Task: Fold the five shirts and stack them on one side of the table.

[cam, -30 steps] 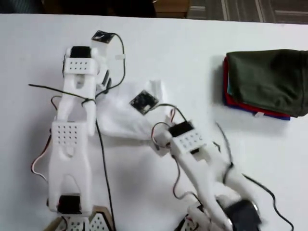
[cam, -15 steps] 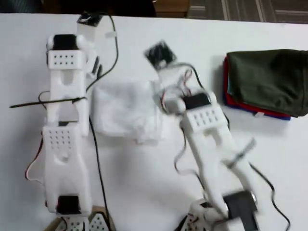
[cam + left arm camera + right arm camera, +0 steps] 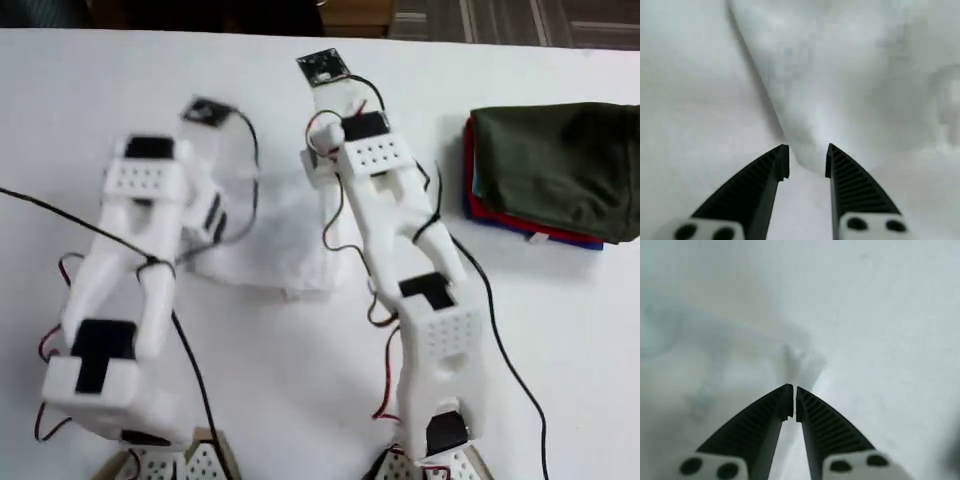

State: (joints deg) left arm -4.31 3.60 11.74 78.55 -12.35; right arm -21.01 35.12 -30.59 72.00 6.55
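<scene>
From above, the left arm (image 3: 130,250) and the right arm (image 3: 400,230) each cover one side of the white shirt (image 3: 270,250). Only its middle shows, and its shape is hard to make out. The arms also hide the right gripper in that view.

The left gripper (image 3: 806,162) is open a little. Its tips sit right at a soft folded edge of the white shirt (image 3: 840,75), and the cloth comes down to the gap between them.

The right gripper (image 3: 792,402) is closed, with just a thin slit between the jaws. A small ridge of white cloth (image 3: 792,362) stands just past the tips. I cannot tell if any cloth is pinched.

The stack (image 3: 550,170) lies well apart from the white shirt, on the right arm's side. A dark green shirt is on top, with red and blue edges under it. The picture edge cuts it off, and the shirts in it are hard to count.

The table (image 3: 560,330) is plain white. Black wires (image 3: 205,390) trail over it near the white shirt. Past the table's far edge is a strip of gray floor (image 3: 500,20).
</scene>
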